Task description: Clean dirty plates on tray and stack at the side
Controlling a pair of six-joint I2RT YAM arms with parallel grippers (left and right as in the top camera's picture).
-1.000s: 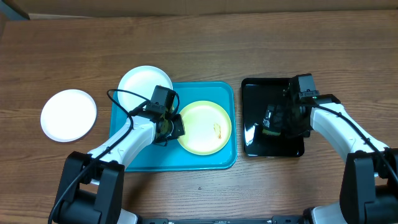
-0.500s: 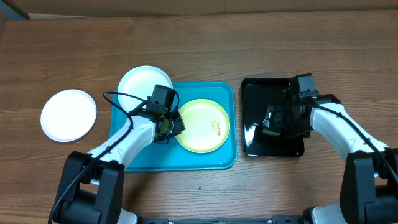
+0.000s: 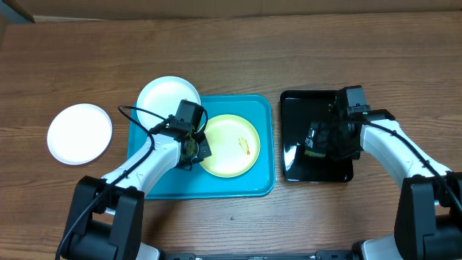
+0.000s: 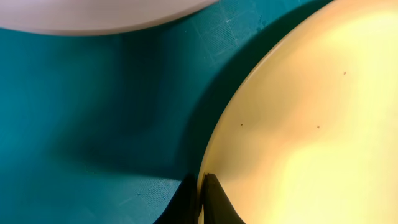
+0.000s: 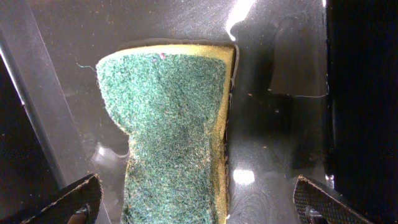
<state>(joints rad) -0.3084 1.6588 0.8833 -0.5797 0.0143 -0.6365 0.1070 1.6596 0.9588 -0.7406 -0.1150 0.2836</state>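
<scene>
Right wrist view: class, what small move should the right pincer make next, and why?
Probably lower and close on the green sponge: the right pincer stands open astride it on the black tray, while the left pincer is shut on the rim of the smeared yellow-green plate, ready for wiping.

I work over a brown wood-grain tabletop (image 3: 325, 58) that fills nearly all of the view from above. Along its far edge runs a plain pale beige strip (image 3: 253, 6), with a dark patch (image 3: 9, 16) at the far left corner. The light is even, and shadows on the wood are faint.
</scene>
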